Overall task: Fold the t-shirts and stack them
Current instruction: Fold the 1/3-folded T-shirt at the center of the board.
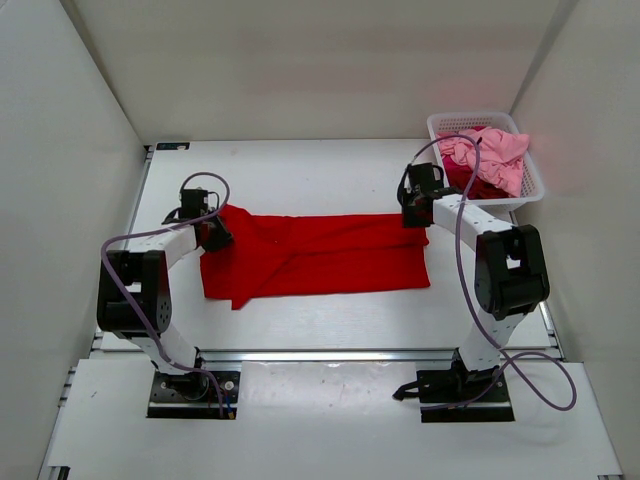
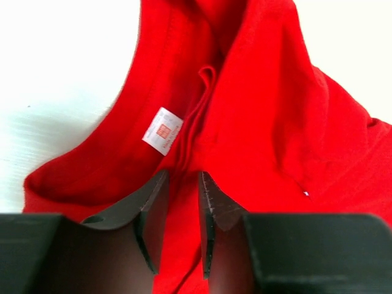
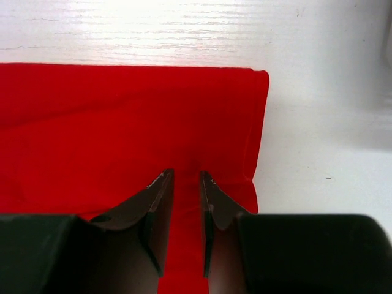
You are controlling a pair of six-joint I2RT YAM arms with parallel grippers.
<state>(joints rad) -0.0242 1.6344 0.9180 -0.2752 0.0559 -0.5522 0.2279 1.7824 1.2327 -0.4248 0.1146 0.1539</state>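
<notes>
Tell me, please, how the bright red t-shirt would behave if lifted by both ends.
Probably floppy: the bright red t-shirt lies creased and bunched near its collar, so its middle would likely sag between the left gripper and right gripper. Likely light: thin cloth lying flat. Its folded layers may slip apart, as the jaws pinch only small bits.

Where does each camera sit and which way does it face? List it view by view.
Top external: above and behind the arms, looking down on the table, shirt and basket; both arms and bases show.
Left wrist: on the left arm, looking along the left gripper at the shirt's collar and label; only its fingers show.
Right wrist: on the right arm, looking along the right gripper at the shirt's end; only its fingers show.
Shared: all three see the shirt.
</notes>
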